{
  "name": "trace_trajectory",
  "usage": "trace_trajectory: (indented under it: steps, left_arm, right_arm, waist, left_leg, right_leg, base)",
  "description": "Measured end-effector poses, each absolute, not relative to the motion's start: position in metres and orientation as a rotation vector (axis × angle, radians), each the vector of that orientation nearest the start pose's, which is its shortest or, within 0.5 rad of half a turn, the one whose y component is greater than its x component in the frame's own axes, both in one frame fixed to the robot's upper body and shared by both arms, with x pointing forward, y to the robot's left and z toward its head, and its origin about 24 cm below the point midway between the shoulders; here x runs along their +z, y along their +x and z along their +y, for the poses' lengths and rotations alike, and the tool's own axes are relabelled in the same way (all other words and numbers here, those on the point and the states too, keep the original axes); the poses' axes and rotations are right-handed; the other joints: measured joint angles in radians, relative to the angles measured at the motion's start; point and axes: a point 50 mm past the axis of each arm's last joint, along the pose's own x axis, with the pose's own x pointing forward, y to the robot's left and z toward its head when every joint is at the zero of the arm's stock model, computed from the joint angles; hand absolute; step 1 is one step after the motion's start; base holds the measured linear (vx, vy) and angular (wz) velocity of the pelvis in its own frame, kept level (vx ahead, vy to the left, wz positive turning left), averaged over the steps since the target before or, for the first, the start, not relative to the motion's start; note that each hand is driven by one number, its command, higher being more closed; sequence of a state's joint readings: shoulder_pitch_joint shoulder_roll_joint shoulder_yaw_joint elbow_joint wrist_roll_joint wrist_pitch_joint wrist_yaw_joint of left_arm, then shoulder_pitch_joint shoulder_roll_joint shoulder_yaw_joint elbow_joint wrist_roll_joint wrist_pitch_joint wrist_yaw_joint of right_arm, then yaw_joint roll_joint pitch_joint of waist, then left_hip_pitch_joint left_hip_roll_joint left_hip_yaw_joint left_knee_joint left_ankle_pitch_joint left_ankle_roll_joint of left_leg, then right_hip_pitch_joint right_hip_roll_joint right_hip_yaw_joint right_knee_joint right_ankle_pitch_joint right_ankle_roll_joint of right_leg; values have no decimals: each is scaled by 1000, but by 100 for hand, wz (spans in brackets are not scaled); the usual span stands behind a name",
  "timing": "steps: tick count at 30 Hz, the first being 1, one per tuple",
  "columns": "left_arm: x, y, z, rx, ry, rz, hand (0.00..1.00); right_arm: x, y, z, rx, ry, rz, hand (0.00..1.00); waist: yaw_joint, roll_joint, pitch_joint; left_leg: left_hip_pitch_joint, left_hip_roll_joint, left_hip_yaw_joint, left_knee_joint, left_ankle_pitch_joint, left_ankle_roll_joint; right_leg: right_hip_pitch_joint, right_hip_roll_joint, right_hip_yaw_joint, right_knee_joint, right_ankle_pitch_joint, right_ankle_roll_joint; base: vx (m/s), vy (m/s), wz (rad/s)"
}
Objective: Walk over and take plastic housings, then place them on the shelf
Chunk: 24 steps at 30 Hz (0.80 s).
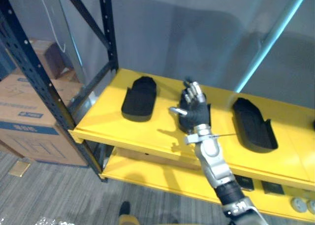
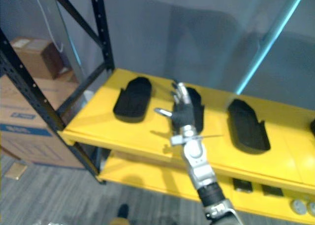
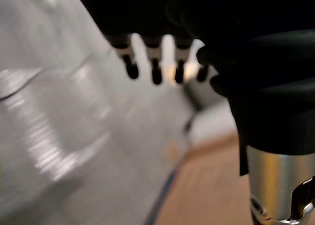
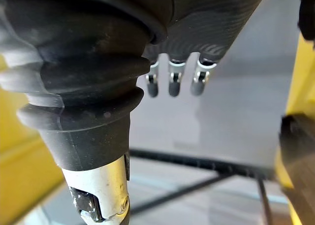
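Evidently four black plastic housings (image 1: 139, 98) lie in a row on the yellow shelf (image 1: 98, 121), starting near its left edge. The right hand (image 1: 193, 107) is spread over the second housing (image 2: 198, 106); the left hand (image 3: 156, 72) is relaxed and empty. The housings are probably light, stiff and slick, best grasped across the side walls.

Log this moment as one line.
right hand: open, above second housing, contact unclear | left hand: open, empty | yellow shelf: left housing, right housings lying either side
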State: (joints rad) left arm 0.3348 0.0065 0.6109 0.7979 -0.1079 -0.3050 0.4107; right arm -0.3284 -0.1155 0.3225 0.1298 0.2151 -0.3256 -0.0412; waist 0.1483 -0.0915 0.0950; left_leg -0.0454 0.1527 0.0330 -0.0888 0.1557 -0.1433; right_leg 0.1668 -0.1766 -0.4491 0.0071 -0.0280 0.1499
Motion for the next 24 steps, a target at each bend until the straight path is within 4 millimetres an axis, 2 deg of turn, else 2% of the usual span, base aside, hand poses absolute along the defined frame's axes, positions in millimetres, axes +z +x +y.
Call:
trace_trajectory:
  steps: [3, 8, 11, 14, 17, 21, 24]
  left_arm:
    - [-134, -1, 279, 1147, -140, 879, 0]
    - [-143, -17, 277, 1071, -239, 991, 0]
    - [-147, -23, 273, 1037, -275, 1046, 0]
    - [-150, -27, 269, 1030, -302, 1079, 0]
    - [-151, -27, 268, 1008, -313, 1095, 0]
    - [-149, -20, 275, 957, -280, 1085, 0]
    - [-150, -14, 273, 923, -272, 1084, 0]
  right_arm:
    - [113, 285, -64, 488, 49, -426, 0]
    - [116, 278, -69, 625, -32, -443, 0]
    - [117, 268, -78, 685, -85, -438, 0]
    - [103, 257, -98, 666, -69, -358, 0]
    - [86, 249, -117, 593, -59, -275, 0]
    - [62, 238, -123, 579, -12, -165, 0]
    - [53, 236, -124, 585, -6, -129, 0]
  waist:
    - [-7, 10, 7]
    - [-25, 19, 23]
    - [-27, 9, 29]
    - [-48, -2, 23]
    - [-63, 0, 25]
    - [-84, 17, 35]
    - [-96, 26, 41]
  left_leg:
    - [12, 13, 25, 0, -5, -3]
    - [13, 14, 35, 0, -9, -2]
    - [27, 18, 62, 0, -12, -5]
    - [28, 18, 70, 0, -15, -7]
    - [33, 22, 86, 0, -20, -11]
    - [49, 20, 103, 0, -38, -9]
    - [48, 17, 106, 0, -40, -8]
  right_leg:
    - [-7, 5, 27, 1, 0, 0]
    - [-11, 6, 41, 1, 1, -1]
    - [-10, 6, 60, 1, 8, 5]
    - [-13, 5, 69, 1, 9, 5]
    - [-20, 5, 81, 1, 8, 5]
    - [-10, 2, 94, 1, -3, 0]
    - [-13, -1, 96, 2, -5, 2]
  base:
    - [6, -22, -23]
    - [20, -18, -6]
    - [61, -23, -18]
    - [46, -22, -10]
    - [24, -22, -15]
    - [-11, -15, -12]
    - [-5, -1, -2]
